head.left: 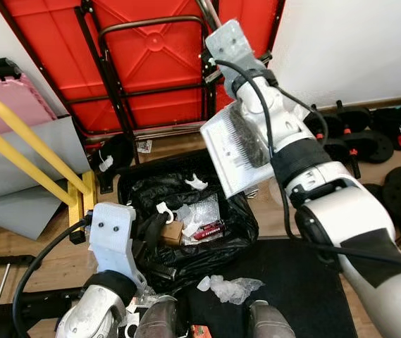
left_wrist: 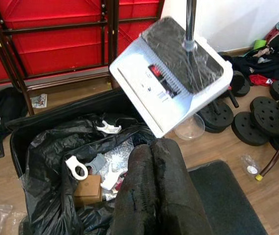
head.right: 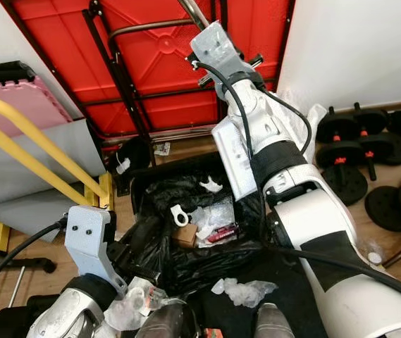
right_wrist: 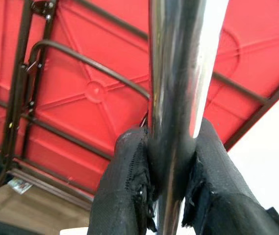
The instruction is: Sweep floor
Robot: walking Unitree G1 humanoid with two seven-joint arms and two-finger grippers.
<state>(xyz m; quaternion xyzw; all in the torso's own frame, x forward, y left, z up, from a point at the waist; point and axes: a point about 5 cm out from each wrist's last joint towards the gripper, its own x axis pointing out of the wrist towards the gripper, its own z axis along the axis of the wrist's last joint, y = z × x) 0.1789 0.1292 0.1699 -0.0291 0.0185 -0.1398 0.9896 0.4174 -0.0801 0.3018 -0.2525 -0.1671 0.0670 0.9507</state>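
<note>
Two grippers were at work. Most of the right gripper (right_wrist: 171, 186) was hidden behind its own arm from the head views, but the wrist view showed its fingers (right_wrist: 124, 191) clamped on one shiny metal handle (right_wrist: 178, 73). That handle carried one white dustpan (left_wrist: 171, 85), tilted above one bin lined with a black bag (head.left: 151, 253), with a dark panel where the handle joined the pan. The left gripper (left_wrist: 151, 188) hung over the bin, its two fingers pressed together on nothing. Inside, small white scraps, a brown box (left_wrist: 86, 188) and a red wrapper (head.left: 211, 229) were jumbled and hard to count. One red folded table (head.left: 151, 63) leaned on the wall behind, cut off at the top.
</note>
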